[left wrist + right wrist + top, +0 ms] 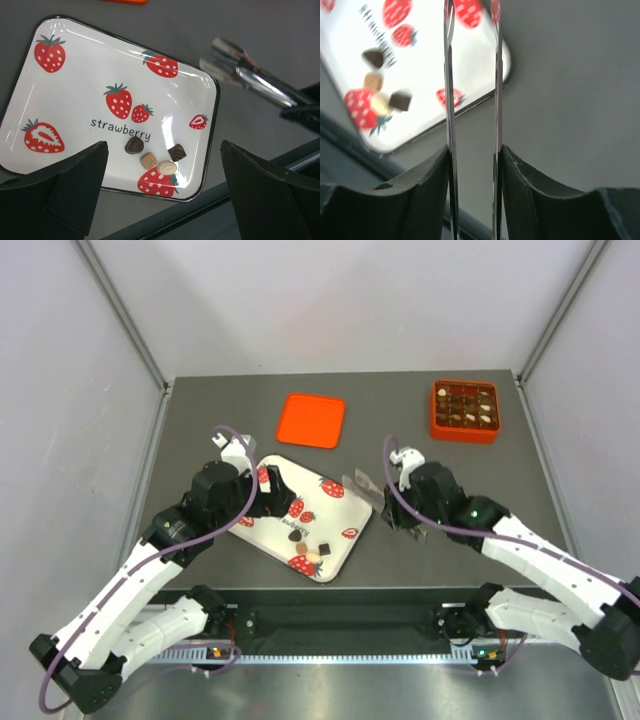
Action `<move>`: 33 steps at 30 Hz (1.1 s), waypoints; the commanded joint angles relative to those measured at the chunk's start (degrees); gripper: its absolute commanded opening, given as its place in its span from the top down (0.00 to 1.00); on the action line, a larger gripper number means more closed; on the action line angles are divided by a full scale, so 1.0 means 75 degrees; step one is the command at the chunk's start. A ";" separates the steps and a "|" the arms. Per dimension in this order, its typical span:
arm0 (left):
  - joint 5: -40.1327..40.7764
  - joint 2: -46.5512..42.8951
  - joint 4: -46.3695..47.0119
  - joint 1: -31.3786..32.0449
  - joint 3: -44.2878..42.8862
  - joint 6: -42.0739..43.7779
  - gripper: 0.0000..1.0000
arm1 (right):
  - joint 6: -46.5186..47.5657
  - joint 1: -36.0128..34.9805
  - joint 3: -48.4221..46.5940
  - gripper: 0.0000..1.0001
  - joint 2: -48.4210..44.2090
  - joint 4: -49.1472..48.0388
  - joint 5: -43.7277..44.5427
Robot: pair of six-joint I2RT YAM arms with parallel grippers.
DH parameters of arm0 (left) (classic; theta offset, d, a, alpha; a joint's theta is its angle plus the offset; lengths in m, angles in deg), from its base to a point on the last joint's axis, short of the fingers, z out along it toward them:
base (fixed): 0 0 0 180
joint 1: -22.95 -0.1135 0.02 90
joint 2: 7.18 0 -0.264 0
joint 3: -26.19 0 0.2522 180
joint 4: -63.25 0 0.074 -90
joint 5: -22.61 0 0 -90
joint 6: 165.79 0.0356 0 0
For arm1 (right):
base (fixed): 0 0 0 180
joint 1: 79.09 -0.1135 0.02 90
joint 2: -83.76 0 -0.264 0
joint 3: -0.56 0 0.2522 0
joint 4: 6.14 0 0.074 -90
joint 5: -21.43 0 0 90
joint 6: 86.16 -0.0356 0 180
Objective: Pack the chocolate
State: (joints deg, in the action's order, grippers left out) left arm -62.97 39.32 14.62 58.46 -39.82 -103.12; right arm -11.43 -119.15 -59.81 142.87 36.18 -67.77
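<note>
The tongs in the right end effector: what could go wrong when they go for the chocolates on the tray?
The four chocolates lie close together, so the tongs may nudge a neighbour or pinch two.
Nothing holds the tray, which lies near the front edge of the table; a sideways push might slide it.
The orange box is far away; a piece could slip from the thin blades on the way.

I read my left gripper [270, 492] over the tray's [335, 512] left half, jaws wide; tongs [360, 483] clamped in my right gripper [472, 155] hang beside its right rim; chocolate [308, 540] near the front edge uncovered from above; open lane between lid [312, 420] and box [466, 410].
</note>
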 commanded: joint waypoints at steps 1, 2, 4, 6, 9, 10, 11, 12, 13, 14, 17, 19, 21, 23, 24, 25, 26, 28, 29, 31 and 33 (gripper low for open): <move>0.0254 -0.0118 -0.0050 -0.0023 -0.0264 -0.0105 0.01 | -0.0191 -0.0764 0.0436 0.57 -0.0860 -0.0678 0.0175; 0.0254 -0.0130 -0.0038 -0.0023 -0.0252 -0.0117 0.01 | -0.0307 -0.1055 0.0611 0.55 -0.0943 -0.0690 0.0140; 0.0230 -0.0118 0.0021 -0.0023 -0.0229 -0.0152 0.01 | -0.0436 -0.1373 0.0741 0.54 -0.0991 -0.0725 0.0105; 0.0242 -0.0095 0.0056 -0.0023 -0.0205 -0.0176 0.01 | -0.0589 -0.1923 0.0847 0.54 -0.0898 -0.0644 0.0303; 0.0172 -0.0129 0.0033 -0.0023 -0.0252 -0.0223 0.01 | -0.0695 -0.2767 0.0766 0.54 -0.0558 -0.0527 0.0876; 0.0183 -0.0130 0.0033 -0.0023 -0.0252 -0.0223 0.01 | -0.0695 -0.2943 0.0719 0.55 -0.0407 -0.0445 0.0994; 0.0183 -0.0176 0.0021 -0.0023 -0.0252 -0.0223 0.01 | -0.0695 -0.3281 0.0672 0.55 -0.0347 -0.0433 0.1216; 0.0218 -0.0211 0.0009 -0.0023 -0.0252 -0.0211 0.01 | -0.0672 -0.3412 0.0648 0.55 -0.0288 -0.0421 0.1299; 0.0230 -0.0235 -0.0014 -0.0023 -0.0252 -0.0211 0.01 | -0.0660 -0.3530 0.0637 0.55 -0.0172 -0.0432 0.1358; 0.0265 -0.0270 -0.0026 -0.0023 -0.0252 -0.0211 0.01 | -0.0637 -0.3658 0.0590 0.55 -0.0089 -0.0374 0.1474; 0.0324 -0.0340 -0.0108 -0.0023 -0.0264 -0.0211 0.01 | -0.0753 -0.3858 0.0414 0.55 0.0274 -0.0070 0.1639; 0.0324 -0.0376 -0.0120 -0.0012 -0.0252 -0.0223 0.01 | -0.0858 -0.3987 0.0367 0.56 0.0380 0.0024 0.1733; 0.0336 -0.0399 -0.0155 -0.0023 -0.0252 -0.0223 0.01 | -0.1034 -0.4140 0.0402 0.56 0.0392 0.0024 0.1769; 0.0347 -0.0411 -0.0155 -0.0023 -0.0252 -0.0223 0.01 | -0.1174 -0.4233 0.0449 0.56 0.0415 0.0013 0.1769; 0.0336 -0.0411 -0.0143 -0.0023 -0.0252 -0.0223 0.01 | -0.1222 -0.4257 0.0472 0.56 0.0415 0.0013 0.1769; 0.0324 -0.0399 -0.0120 -0.0023 -0.0252 -0.0235 0.01 | -0.1257 -0.4280 0.0496 0.56 0.0404 0.0001 0.1769; 0.0301 -0.0388 -0.0131 -0.0023 -0.0252 -0.0235 0.01 | -0.1339 -0.4304 0.0519 0.56 0.0392 0.0013 0.1745; 0.0277 -0.0388 -0.0097 -0.0012 -0.0252 -0.0258 0.01 | -0.1398 -0.4339 0.0531 0.56 0.0287 -0.0045 0.1745; 0.0277 -0.0399 -0.0096 -0.0023 -0.0229 -0.0270 0.01 | -0.1398 -0.4339 0.0508 0.56 0.0240 -0.0057 0.1768; 0.0277 -0.0399 -0.0073 -0.0023 -0.0205 -0.0281 0.01 | -0.1386 -0.4339 0.0473 0.56 0.0158 -0.0057 0.2001; 0.0254 -0.0411 -0.0073 -0.0023 -0.0194 -0.0293 0.01 | -0.1351 -0.4339 0.0332 0.57 0.0122 -0.0046 0.2178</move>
State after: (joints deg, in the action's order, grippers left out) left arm -61.33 36.90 13.00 58.46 -39.89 -104.65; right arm -20.76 -150.62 -53.80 145.62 37.53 -54.87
